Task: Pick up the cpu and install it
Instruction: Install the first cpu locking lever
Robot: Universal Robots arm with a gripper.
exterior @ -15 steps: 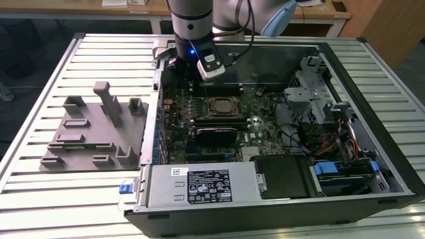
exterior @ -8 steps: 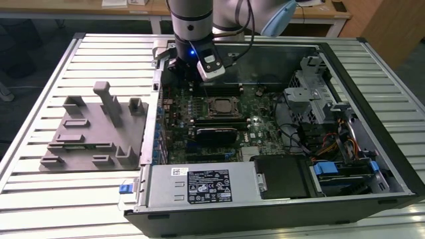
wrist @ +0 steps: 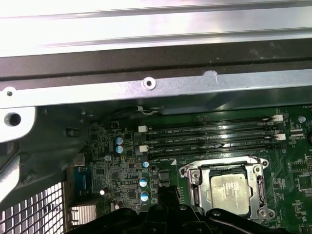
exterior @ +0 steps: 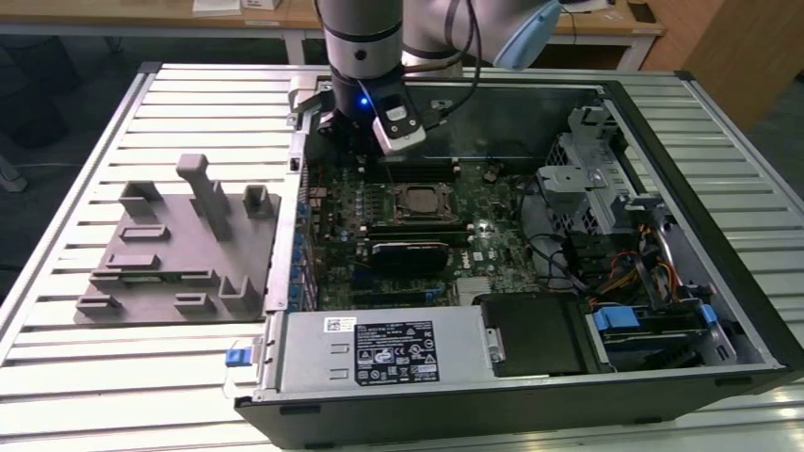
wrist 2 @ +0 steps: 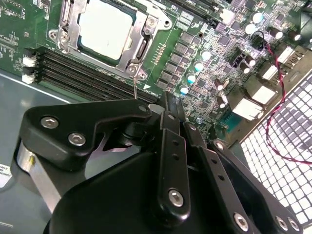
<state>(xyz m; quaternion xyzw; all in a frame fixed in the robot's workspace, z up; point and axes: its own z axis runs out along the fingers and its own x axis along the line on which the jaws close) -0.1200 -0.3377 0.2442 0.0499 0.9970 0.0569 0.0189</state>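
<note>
While I hang over the open black computer case (exterior: 503, 419) on the slatted grey metal counter (exterior: 75, 151), my black fingers (wrist 2: 168, 126) hover just above the green motherboard (exterior: 503, 235), toward the far edge of the board in the exterior view. They are fully shut, with nothing between them. The small flat square cpu (wrist 2: 105, 27) with its silver-white metal top lies seated in the dark metal-framed socket (wrist 2: 141, 46) on that board, the frame running around its edges. In the first wrist view the cpu (wrist: 231, 192) sits just beside the rows of long black memory slots (wrist: 209, 139). A grey moulded plastic fixture (exterior: 164, 254) rests on the counter at the exterior view's left of the case, well apart from me.
</note>
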